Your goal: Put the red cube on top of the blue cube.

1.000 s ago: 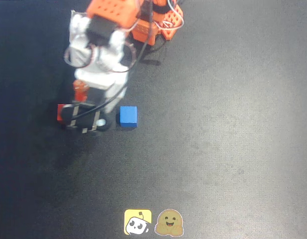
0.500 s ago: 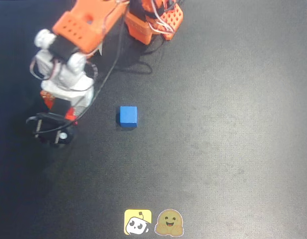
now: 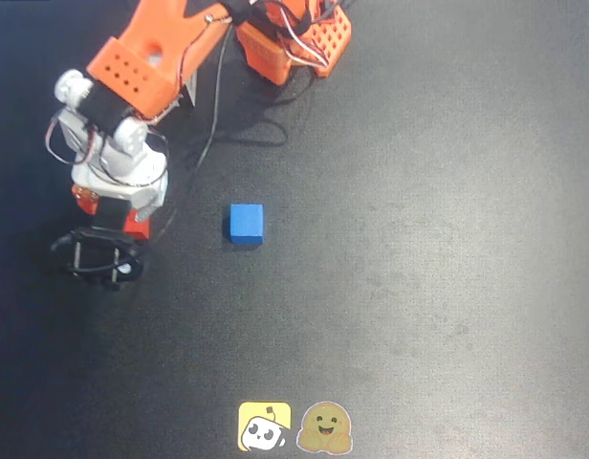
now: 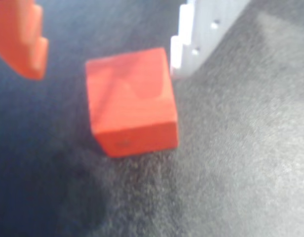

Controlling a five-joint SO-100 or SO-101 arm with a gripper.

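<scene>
Up close in the wrist view, the claw [image 4: 105, 54] stands partly open, its orange and white fingers flanking the red cube [image 4: 131, 100] without gripping it; the cube rests on the dark worktop [image 4: 241, 168]. Farther off, overhead, the blue cube [image 3: 246, 223] sits apart.

Overhead looks straight down, far; wrist close; both share red cube [image 4: 130, 108].

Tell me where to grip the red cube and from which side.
Grip the red cube across its two opposite side faces, coming down from above. It sits flat on the table, between the gripper's open orange finger and white finger, with flat parallel faces.
</scene>
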